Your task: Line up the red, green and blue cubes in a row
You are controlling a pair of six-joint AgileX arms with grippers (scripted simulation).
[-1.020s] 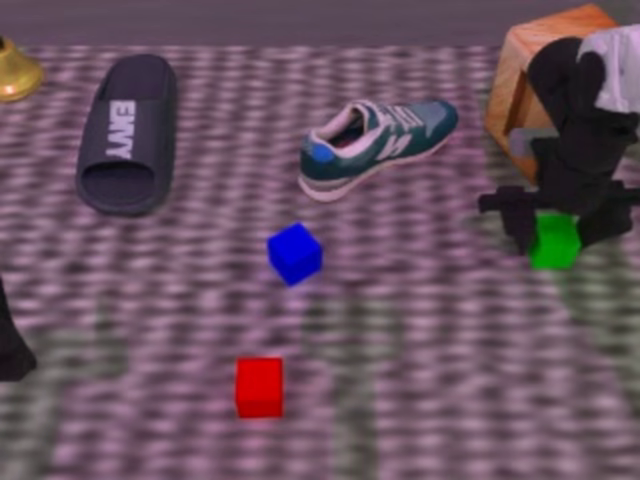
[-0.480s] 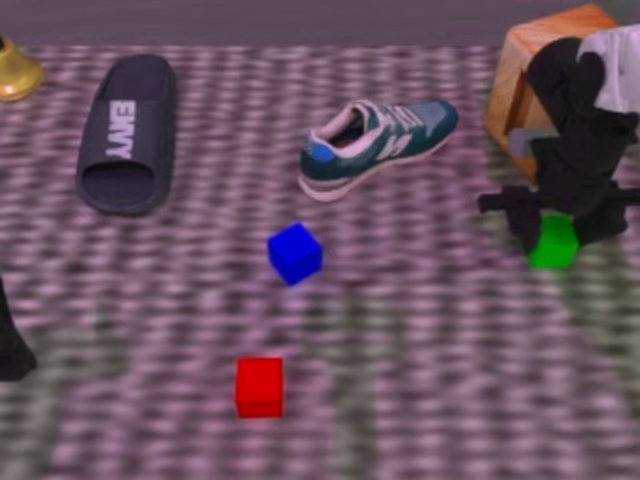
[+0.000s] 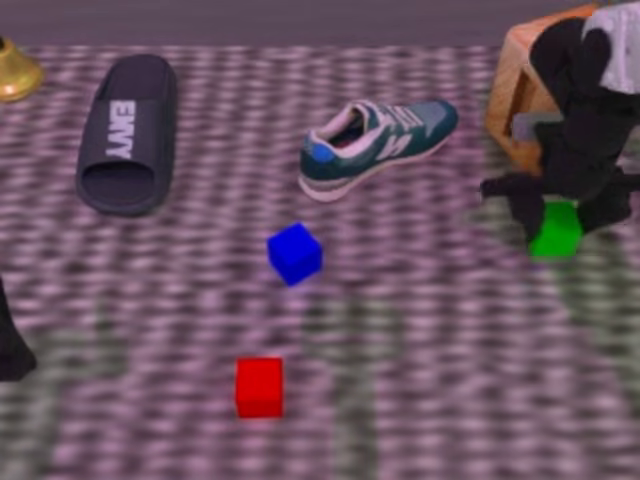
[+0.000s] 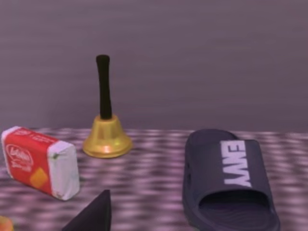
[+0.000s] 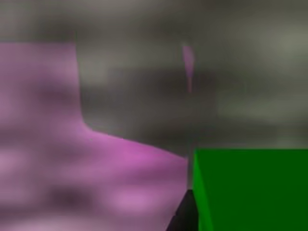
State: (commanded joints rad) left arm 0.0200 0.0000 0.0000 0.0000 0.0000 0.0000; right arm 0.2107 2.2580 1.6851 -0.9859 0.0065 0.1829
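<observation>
Nearest the camera in top view, red cube (image 3: 259, 387) sat alone on the table (image 3: 420, 400), no arm close. Left arm was parked at the table's left edge, only a dark sliver in view; couldn't tell its pincer's state.

Mid table: blue cube (image 3: 294, 253), turned a bit on its corner, well apart from red and from green. Neither had shifted over the last sec.

Right side is where the change was. Right pincer (image 3: 556, 205) had moved together with green cube (image 3: 557, 231) vs. a sec ago, about as much green showed under the black fingers, and the cube looked a touch nearer the far edge. Fingers stood either side of it, closed on it. In right wrist view green cube (image 5: 250, 190) filled the corner right beside a dark finger edge. Judgement: green grasped, lift under way; nothing lined up so far, all 3 cubes scattered, so task early.

Further back: sneaker (image 3: 378, 143) past blue, slide sandal (image 3: 128, 133) at left, gold bell (image 3: 14, 70) far left corner. Left wrist view also showed a red snack pack (image 4: 41, 162) near the bell.

Containers: only the wooden cube (image 3: 520, 85) far right behind the right arm; mostly hidden, contents not visible.
</observation>
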